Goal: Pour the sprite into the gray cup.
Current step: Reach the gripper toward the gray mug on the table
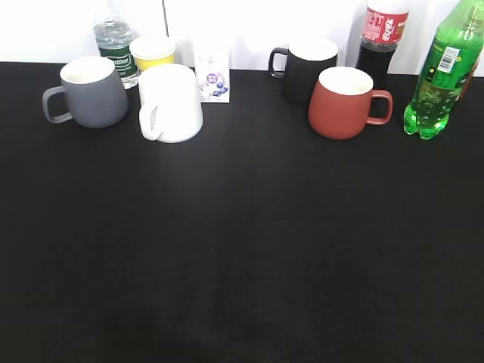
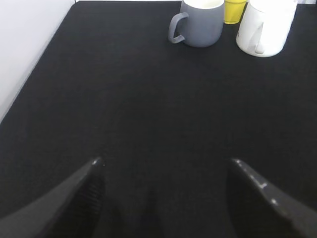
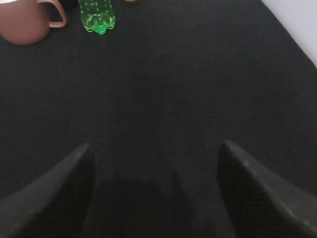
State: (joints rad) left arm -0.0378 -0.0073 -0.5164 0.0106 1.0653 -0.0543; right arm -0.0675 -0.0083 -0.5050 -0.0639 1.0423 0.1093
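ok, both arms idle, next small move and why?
Probably send the right gripper forward-left to the sprite: its jaws are open and empty, and the bottle stands upright at the table's far right, far from the gray cup at far left.

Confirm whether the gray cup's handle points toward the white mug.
No. In the exterior view the gray cup has its handle on the left, on the side away from the white mug standing to its right.

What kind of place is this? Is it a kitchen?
Probably not a kitchen; more likely a robot test table. A black cloth tabletop against a plain white wall holds a neat row of mugs, like the gray cup, and bottles, like the sprite.
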